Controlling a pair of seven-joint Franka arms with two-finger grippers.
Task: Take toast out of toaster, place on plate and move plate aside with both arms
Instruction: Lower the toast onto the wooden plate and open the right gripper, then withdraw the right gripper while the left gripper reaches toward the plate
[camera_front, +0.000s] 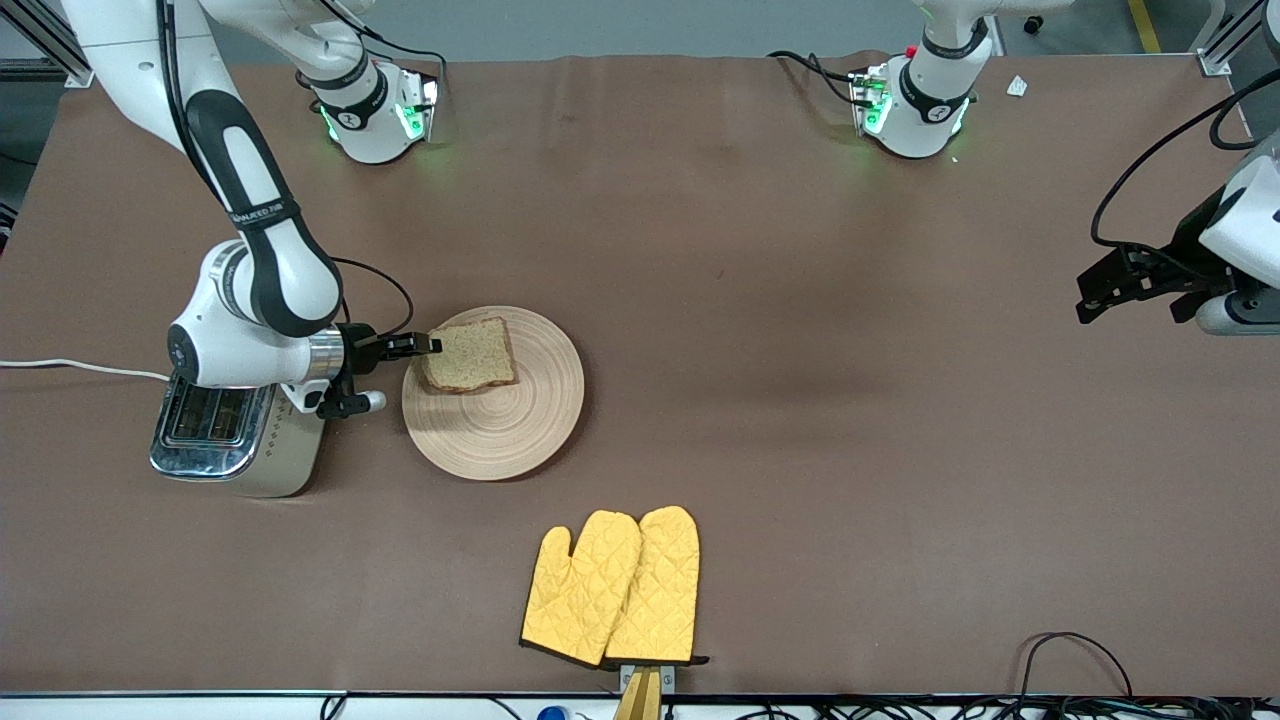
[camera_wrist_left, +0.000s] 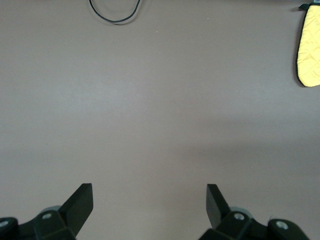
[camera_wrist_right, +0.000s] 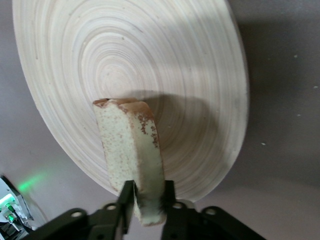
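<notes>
At mid-left of the front frame, right claw (camera_front: 425, 346) sits over the plate (camera_front: 500, 420) rim, next to the toaster (camera_front: 235, 435). It has the toast (camera_front: 468, 355) by one edge. Right wrist view shows both fingers (camera_wrist_right: 126, 200) against the slice's faces, so it reads as gripping the toast; can't tell if the pinch is slackening. Slice hangs over the plate's rim-side half, toward the toaster, not centred. Can't tell whether its free end touches the wood yet.

Edge grip makes sense: that's the only part that sticks up out of a slot. Toaster slots look empty, at lower left of the frame, white cord (camera_front: 70, 367) running off the edge.

Left claw (camera_front: 1135, 285) waits at the right edge of the frame, over bare worktop (camera_front: 850, 400), fingers spread wide, holding nothing. Likely parked clear until the plate move.

Oven mitts (camera_front: 615, 590) lie nearer the camera than the plate, well apart from it.

Judgement: placing step nearly done; release, then the two-arm plate shift remains.
</notes>
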